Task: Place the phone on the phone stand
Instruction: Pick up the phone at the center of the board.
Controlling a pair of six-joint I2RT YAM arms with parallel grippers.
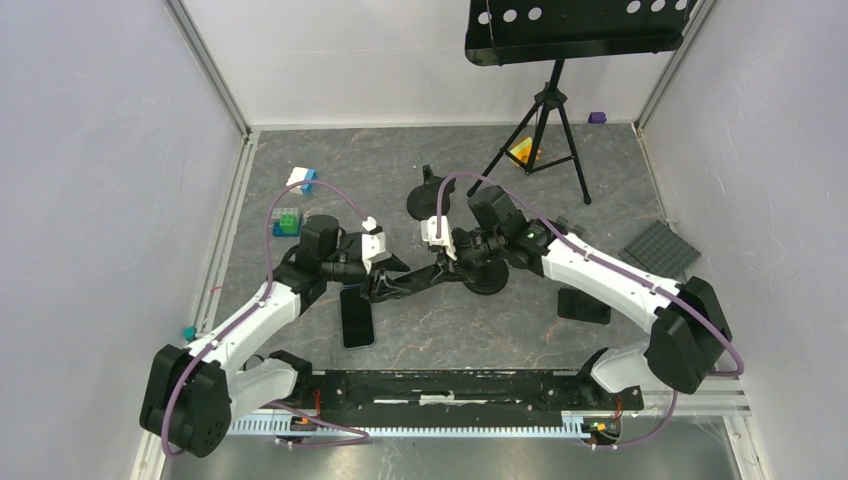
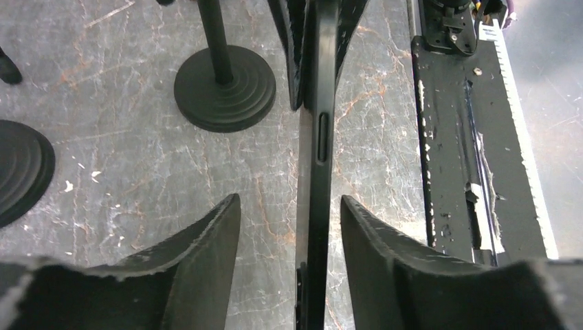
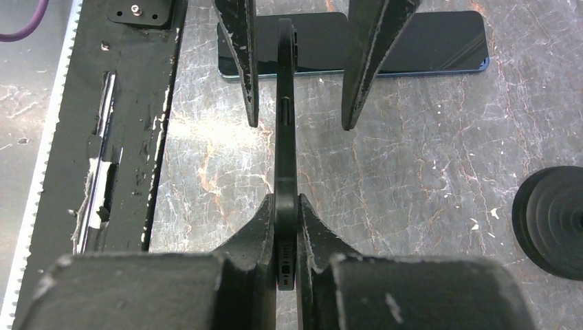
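Note:
A dark phone (image 3: 285, 137) is held edge-on above the table by my right gripper (image 3: 286, 203), which is shut on its lower end. My left gripper (image 2: 289, 201) is open, with one finger on each side of the same phone (image 2: 320, 137) and a gap on both sides. In the top view the two grippers meet at the table's middle around the phone (image 1: 400, 285). A black phone stand with a round base (image 1: 485, 278) sits just behind my right gripper (image 1: 430, 272). It also shows in the left wrist view (image 2: 223, 86).
A second phone (image 1: 356, 316) lies flat under the left arm, and it also shows in the right wrist view (image 3: 426, 41). A third dark phone (image 1: 583, 305) lies right. Another round stand (image 1: 428, 198), a tripod (image 1: 545, 110), small blocks (image 1: 300, 180) and a grey plate (image 1: 660, 250) stand behind.

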